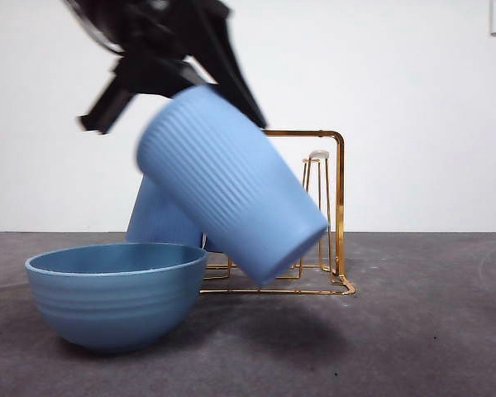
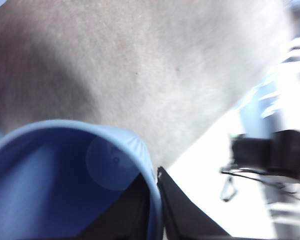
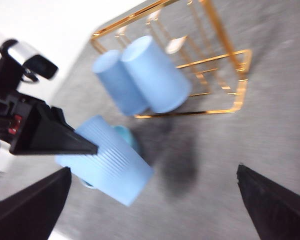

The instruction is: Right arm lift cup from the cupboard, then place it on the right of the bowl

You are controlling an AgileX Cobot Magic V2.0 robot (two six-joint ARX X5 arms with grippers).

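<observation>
A ribbed blue cup (image 1: 231, 182) hangs tilted in the air above and just right of the light-blue bowl (image 1: 116, 294). My left gripper (image 1: 205, 81) comes down from the top left and is shut on its rim. In the left wrist view one jaw is inside the cup (image 2: 50, 170) and one outside, with the left gripper (image 2: 155, 175) pinching the wall. My right gripper (image 3: 155, 200) is open and holds nothing, high above the table. It looks down on the held cup (image 3: 107, 160), which hides most of the bowl (image 3: 127, 137). The gold cupboard (image 1: 339, 207) stands behind.
Two more blue cups (image 3: 117, 87) (image 3: 155, 75) lean on the cupboard (image 3: 230, 65). One of them (image 1: 161, 217) shows behind the held cup in the front view. Grey table (image 1: 413, 331) stretches to the right of the bowl and in front of the rack.
</observation>
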